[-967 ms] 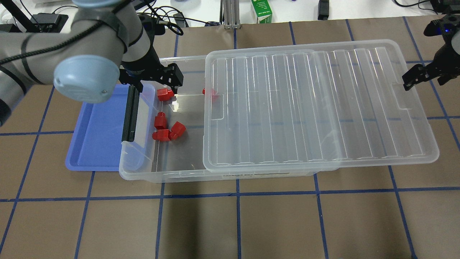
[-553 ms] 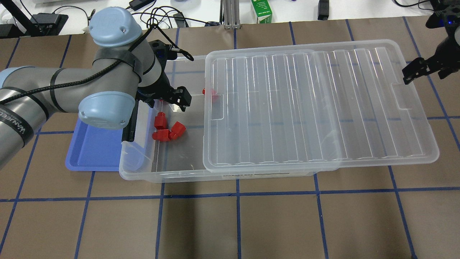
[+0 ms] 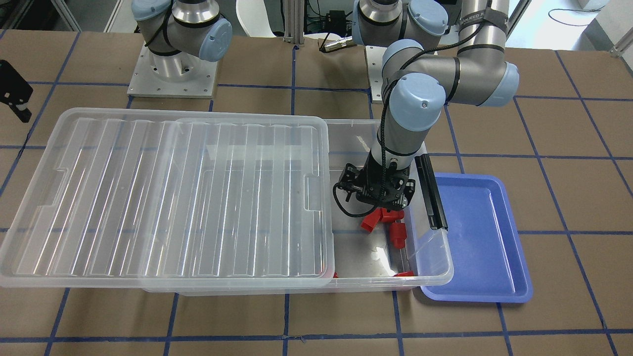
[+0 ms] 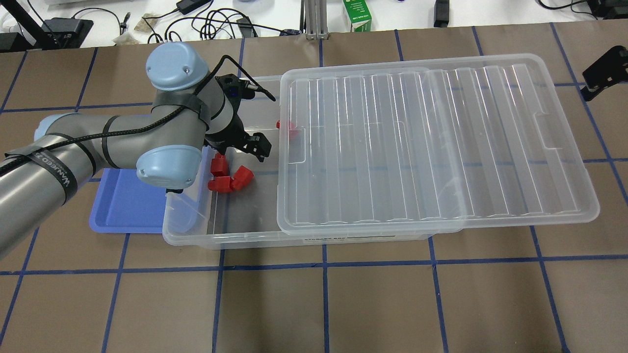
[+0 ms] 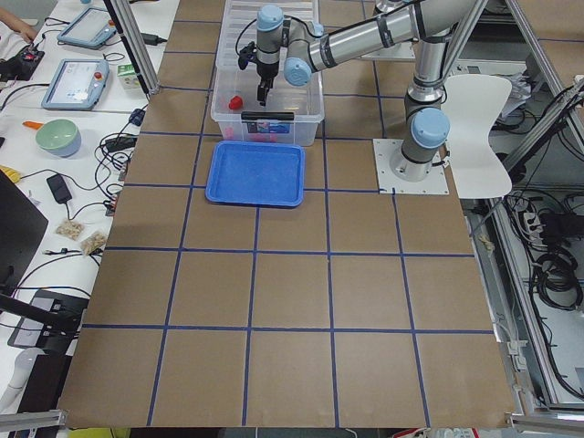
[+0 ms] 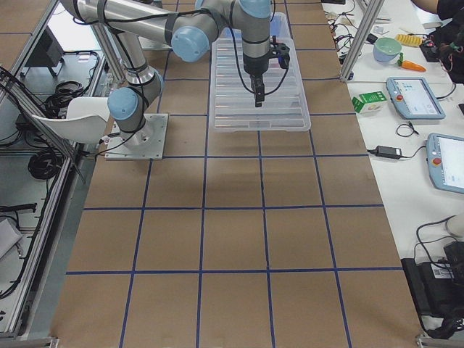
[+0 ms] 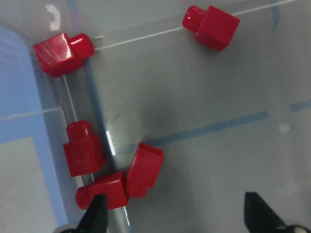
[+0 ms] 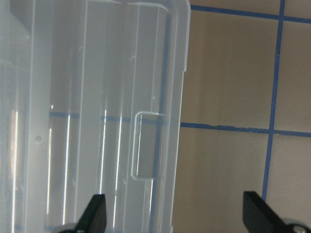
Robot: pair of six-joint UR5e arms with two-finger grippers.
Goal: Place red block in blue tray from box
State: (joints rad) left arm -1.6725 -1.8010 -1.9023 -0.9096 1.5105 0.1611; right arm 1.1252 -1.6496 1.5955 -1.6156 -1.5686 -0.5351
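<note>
Five small bright red plastic blocks (image 7: 83, 150), each a cube with a short round peg, lie on the floor of the large clear plastic storage bin (image 4: 196, 239), all at its uncovered end. Three of them touch in a cluster, one sits by the end wall, and one lies apart towards the ribbed clear lid (image 4: 431, 147). The lid is slid towards the robot's right, so it covers most of the bin and overhangs that end.

No block is in the shallow periwinkle-blue plastic tray (image 4: 122, 206). It lies just beside the bin's end that has the black latch bar (image 3: 431, 193), and the bin's rim overlaps its edge in the overhead view.

Reaching into the open end, the left gripper (image 7: 177, 216) hangs over the cluster with its fingers spread wide and nothing between them. The right gripper (image 8: 177, 213) is also spread and empty, hovering over the lid's far edge, well apart from the blocks.

Brown sheeting (image 4: 392, 304) covers the table, ruled into squares by blue tape. Beyond it is a white bench with black cables and a green-and-white carton (image 4: 357, 14). The side views show blue-framed tablets (image 5: 80, 80), a green bowl (image 5: 57, 137) and a white chair (image 5: 479, 114) behind the arm bases.
</note>
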